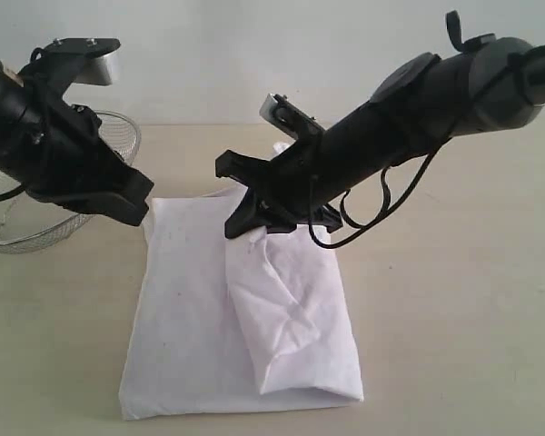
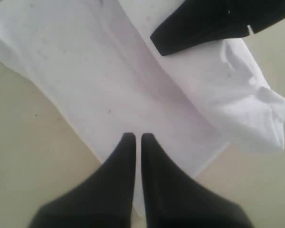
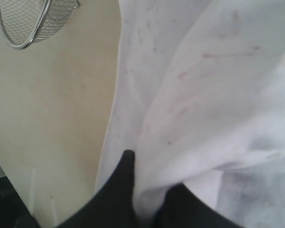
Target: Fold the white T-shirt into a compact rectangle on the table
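Note:
The white T-shirt (image 1: 186, 318) lies partly folded on the table (image 1: 454, 300), with a rumpled flap (image 1: 291, 309) doubled over its right half. My right gripper (image 1: 274, 221) is at the flap's far end, shut on a bunch of the shirt's cloth (image 3: 204, 85). In the right wrist view the cloth fills the space between the fingers of the right gripper (image 3: 152, 172) and hides one tip. My left gripper (image 1: 138, 207) hovers over the shirt's far left corner. Its fingers (image 2: 128, 142) are shut with nothing between them, above the flat cloth (image 2: 109, 80).
A round wire-mesh basket (image 1: 118, 136) stands at the far left behind the left arm, and its rim also shows in the right wrist view (image 3: 28, 28). Bare beige tabletop surrounds the shirt to the right and front.

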Motion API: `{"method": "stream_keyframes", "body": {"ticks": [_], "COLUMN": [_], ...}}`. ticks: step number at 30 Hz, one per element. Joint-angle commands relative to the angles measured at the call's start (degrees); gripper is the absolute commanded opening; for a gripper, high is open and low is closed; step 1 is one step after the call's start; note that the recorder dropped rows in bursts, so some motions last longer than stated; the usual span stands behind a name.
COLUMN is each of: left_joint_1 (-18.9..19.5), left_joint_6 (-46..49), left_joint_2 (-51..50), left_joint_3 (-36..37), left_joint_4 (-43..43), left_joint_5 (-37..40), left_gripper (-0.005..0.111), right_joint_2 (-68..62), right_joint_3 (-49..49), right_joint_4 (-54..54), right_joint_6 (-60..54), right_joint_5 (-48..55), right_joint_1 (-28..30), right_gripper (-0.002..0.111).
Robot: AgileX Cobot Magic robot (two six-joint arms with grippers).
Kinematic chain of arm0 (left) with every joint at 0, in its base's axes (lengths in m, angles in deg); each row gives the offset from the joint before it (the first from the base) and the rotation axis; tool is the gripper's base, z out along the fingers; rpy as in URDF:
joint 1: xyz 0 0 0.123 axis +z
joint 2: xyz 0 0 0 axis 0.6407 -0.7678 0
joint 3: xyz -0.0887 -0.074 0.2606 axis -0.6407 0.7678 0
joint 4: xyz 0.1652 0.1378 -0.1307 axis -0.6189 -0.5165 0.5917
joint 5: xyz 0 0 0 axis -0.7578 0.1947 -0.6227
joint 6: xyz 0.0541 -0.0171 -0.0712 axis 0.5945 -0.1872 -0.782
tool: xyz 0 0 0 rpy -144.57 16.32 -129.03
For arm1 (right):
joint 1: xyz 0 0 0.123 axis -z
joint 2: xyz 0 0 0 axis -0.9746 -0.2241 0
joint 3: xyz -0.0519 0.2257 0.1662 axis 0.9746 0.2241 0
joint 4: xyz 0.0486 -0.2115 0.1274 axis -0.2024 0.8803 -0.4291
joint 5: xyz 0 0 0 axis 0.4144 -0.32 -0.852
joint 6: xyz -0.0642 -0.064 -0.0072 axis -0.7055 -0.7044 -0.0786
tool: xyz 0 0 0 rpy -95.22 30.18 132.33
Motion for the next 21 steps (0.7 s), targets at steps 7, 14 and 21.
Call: {"method": "stream_keyframes", "body": {"ticks": [7,14,21], "left_joint_1": [-0.2,-0.2,-0.2], "left_joint_6": [-0.8,-1.0,-1.0], "left_joint_2": [3.2,4.2,4.3], "left_joint_3": [0.2,0.2,0.2], "left_joint_4": [-0.6,-0.6,-0.6], "left_joint_5": [0.2,1.6,2.5], "left_gripper": [0.004,0.004,0.004], "right_joint_2": [-0.8,-1.1,-1.2], "right_joint_3": [-0.4,-0.4,-2.2], "right_joint_4": [-4.1,-7.1,-8.0], "right_joint_6": [-1.1,-2.1,-1.8], "right_joint_5": [-4.1,-7.1,-10.7], "right_joint_1": [-4.0,-6.3,-8.5], "right_gripper": [0.0,0.0,0.0]}}
